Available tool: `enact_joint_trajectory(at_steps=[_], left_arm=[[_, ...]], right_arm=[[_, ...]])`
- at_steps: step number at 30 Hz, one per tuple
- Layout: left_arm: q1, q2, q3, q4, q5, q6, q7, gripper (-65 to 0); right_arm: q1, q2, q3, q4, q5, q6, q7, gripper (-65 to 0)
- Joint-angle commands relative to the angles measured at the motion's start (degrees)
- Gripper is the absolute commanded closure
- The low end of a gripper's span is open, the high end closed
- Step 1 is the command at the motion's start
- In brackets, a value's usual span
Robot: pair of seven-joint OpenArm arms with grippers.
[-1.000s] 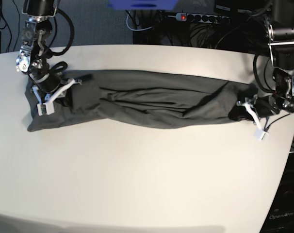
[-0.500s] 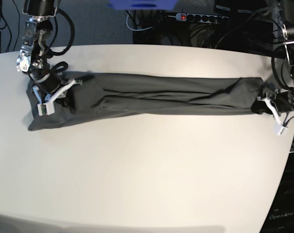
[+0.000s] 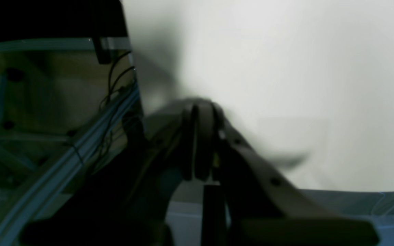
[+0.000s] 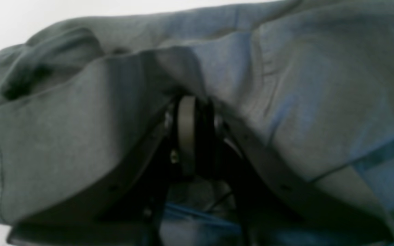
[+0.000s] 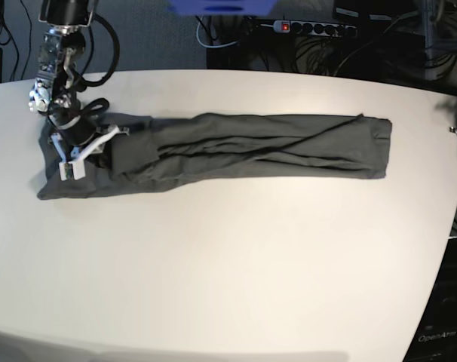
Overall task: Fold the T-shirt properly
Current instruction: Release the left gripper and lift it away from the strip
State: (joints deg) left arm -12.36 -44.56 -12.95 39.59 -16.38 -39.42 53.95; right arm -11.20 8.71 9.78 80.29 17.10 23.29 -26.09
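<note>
The T-shirt [image 5: 213, 151] lies stretched in a long band across the far half of the white worktop [image 5: 236, 264]. At the shirt's end on the base view's left, the right hand [image 4: 193, 136] is clenched on its cloth. Off the shirt's other end, at the worktop's edge, the left hand [image 3: 200, 143] is clenched on nothing.

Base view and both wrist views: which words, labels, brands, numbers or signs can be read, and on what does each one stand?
"OpenArm": faint pale lettering on the dark panel at the lower right corner of the base view.
T-shirt: plain, with no print or label visible.
Power strip behind the table: its markings are too small to read.
Both wrist views: no text visible.
</note>
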Motion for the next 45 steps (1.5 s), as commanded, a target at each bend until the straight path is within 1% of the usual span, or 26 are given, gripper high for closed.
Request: enact_joint_trajectory(at_steps=[1, 3, 7, 12, 15, 19, 23, 25, 29, 34, 38, 41, 45], left_arm=[[0.62, 0.2, -0.72, -0.43, 0.69, -0.58, 2.27, -2.2], [0.71, 0.2, -1.6, -0.43, 0.69, -0.58, 2.35, -2.2], [0.71, 0.2, -1.69, -0.17, 0.51, -0.58, 2.44, -2.2], [0.36, 0.82, -1.78, 0.1, -0.01, -0.58, 2.44, -2.2], [0.27, 1.96, -1.86, 1.07, -2.39, -0.58, 2.44, -2.2], [0.27, 2.67, -1.86, 6.43, -5.99, -0.58, 2.53, -2.2], [-0.52, 4.42, -1.86, 12.58, -8.1, -0.58, 6.84, -2.2], [-1.4, 5.92, -1.86, 16.36, -8.63, -0.58, 9.39, -2.2], [-3.24, 7.15, -1.86, 23.83, -8.54, -0.58, 17.21, -2.2], [-6.5, 7.76, -2.21, 27.26, -8.37, -0.58, 25.74, -2.2], [-6.58, 8.03, -1.95, 27.18, -8.37, -0.58, 26.05, -2.4], [-6.41, 10.14, -1.86, 26.91, -8.28, -0.58, 26.05, -2.6], [-3.68, 11.28, -1.86, 26.91, -8.54, -0.58, 26.05, -2.6]], right_arm=[[-2.03, 0.21, -0.07, -2.45, -6.07, -2.06, -11.06, -6.5], [-2.03, 0.13, -0.07, -2.62, -6.07, -2.06, -11.06, -6.5], [-1.85, -0.31, -1.39, -2.8, -6.07, -2.06, -11.06, -6.5], [-1.94, -0.49, -1.39, -2.8, -6.07, -2.06, -11.06, -6.5], [-1.94, -0.49, -1.39, -2.8, -6.07, -2.06, -11.06, -6.5], [-1.94, -0.49, -2.35, -2.8, -6.07, -2.06, -11.06, -6.5], [-1.94, -0.49, -3.06, -2.8, -6.07, -2.06, -11.06, -6.5], [-1.94, -0.58, -3.06, -2.8, -6.07, -2.06, -11.06, -6.5], [-1.94, -0.58, -3.06, -2.8, -6.07, -2.15, -11.06, -6.5], [-1.77, -0.58, -3.06, -2.8, -6.07, -2.15, -11.06, -6.5], [-1.77, -0.58, -3.06, -2.8, -6.07, -2.15, -11.06, -6.5], [-1.77, -0.49, -3.14, -2.8, -6.07, -2.15, -11.06, -6.5], [-1.77, -0.31, -3.14, -2.8, -6.07, -2.15, -11.14, -6.5]])
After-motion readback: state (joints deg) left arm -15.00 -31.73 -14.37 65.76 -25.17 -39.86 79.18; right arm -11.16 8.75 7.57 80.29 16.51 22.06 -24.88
